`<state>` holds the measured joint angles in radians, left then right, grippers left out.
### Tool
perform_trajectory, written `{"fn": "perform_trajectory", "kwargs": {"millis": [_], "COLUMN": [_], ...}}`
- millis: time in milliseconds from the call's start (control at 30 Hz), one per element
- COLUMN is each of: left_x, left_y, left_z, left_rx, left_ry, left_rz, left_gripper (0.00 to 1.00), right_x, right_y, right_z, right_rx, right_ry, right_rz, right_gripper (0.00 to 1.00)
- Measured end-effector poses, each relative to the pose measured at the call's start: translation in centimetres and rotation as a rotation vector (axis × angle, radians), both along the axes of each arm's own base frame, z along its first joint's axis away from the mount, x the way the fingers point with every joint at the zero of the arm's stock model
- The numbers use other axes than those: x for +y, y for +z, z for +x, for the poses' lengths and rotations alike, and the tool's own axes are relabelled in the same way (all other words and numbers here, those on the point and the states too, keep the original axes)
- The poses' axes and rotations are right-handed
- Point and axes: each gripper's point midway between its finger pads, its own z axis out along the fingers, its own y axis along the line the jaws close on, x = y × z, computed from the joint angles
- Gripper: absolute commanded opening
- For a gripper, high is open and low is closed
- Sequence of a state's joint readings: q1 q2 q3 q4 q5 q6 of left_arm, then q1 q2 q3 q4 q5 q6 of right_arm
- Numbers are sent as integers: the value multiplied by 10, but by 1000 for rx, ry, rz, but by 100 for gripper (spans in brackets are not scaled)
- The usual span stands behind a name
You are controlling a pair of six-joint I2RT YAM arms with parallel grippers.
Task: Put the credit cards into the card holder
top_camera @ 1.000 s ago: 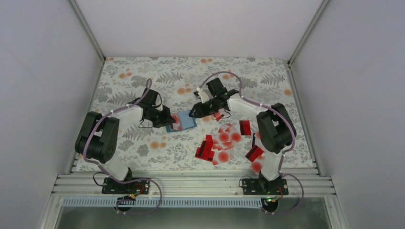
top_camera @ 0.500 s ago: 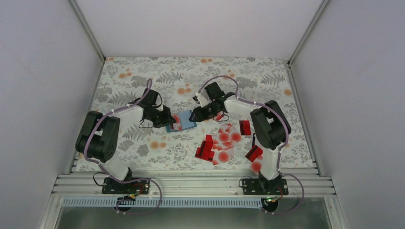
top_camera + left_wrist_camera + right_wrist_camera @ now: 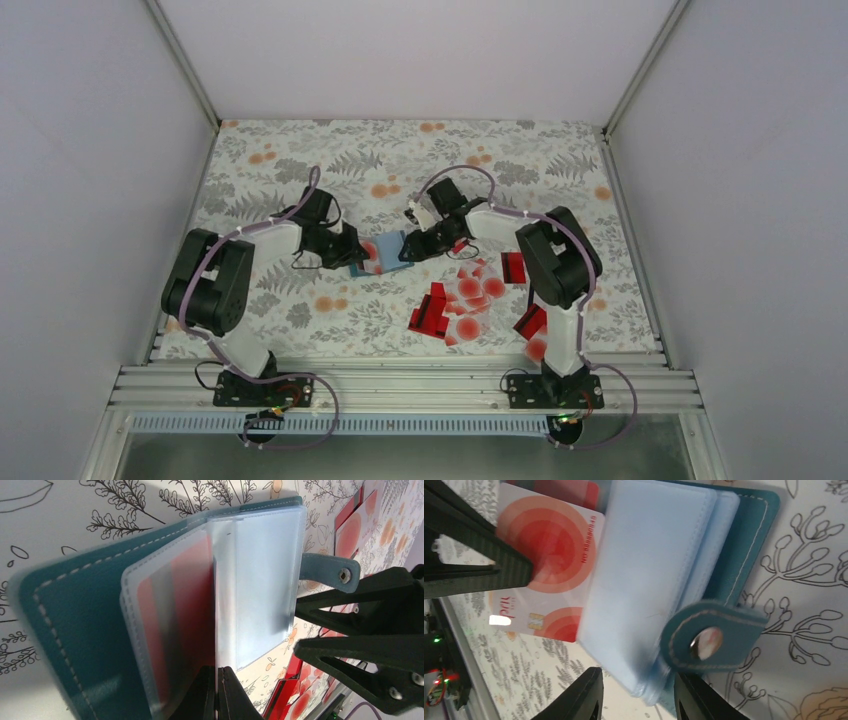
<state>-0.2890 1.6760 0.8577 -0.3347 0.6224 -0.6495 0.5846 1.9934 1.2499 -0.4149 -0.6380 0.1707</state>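
While the left gripper (image 3: 216, 675) is clenched on a credit card, pinching it at the holder's plastic sleeves (image 3: 260, 580), the holder lies open mid-tablecloth (image 3: 300, 160) between both arms. The right gripper (image 3: 638, 677) has its jaws parted, straddling the opposite sleeve edge beside the snap tab (image 3: 711, 640); whether they press on it can't be told. The gripped pale card (image 3: 549, 565) with red dots is still outside the sleeve. Loose credit cards (image 3: 465, 300) lie scattered nearer the right arm's base, apart from the holder.
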Motion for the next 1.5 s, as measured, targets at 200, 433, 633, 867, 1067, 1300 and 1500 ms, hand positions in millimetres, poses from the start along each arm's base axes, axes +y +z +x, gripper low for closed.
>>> {"fn": "perform_trajectory", "kwargs": {"millis": [200,433,633,867,1067,1300,1500], "left_x": [0,0,-3,-3,-4,-6,-5], "left_y": [0,1,10,9,5,1,1], "left_z": [0,0,7,8,6,5,5], "left_rx": [-2,-7,-36,-38,-23,-12,-10], "left_ry": [-8,-14,-28,-34,-42,-52,-49], "left_rz": [0,1,-1,0,-9,-18,-20], "left_gripper": [2,2,2,2,2,2,2], "right_x": [-3,-4,-4,-4,-4,-4,-4], "right_y": [-11,-12,-12,-13,-13,-13,-13], "right_z": [1,1,1,1,1,1,1], "right_rx": [7,9,10,13,13,13,15], "right_ry": [-8,-11,-11,-12,-12,-12,-13], "right_rz": [-27,-28,-28,-27,-26,-26,-26], "right_gripper": [35,35,35,34,34,34,33]}}
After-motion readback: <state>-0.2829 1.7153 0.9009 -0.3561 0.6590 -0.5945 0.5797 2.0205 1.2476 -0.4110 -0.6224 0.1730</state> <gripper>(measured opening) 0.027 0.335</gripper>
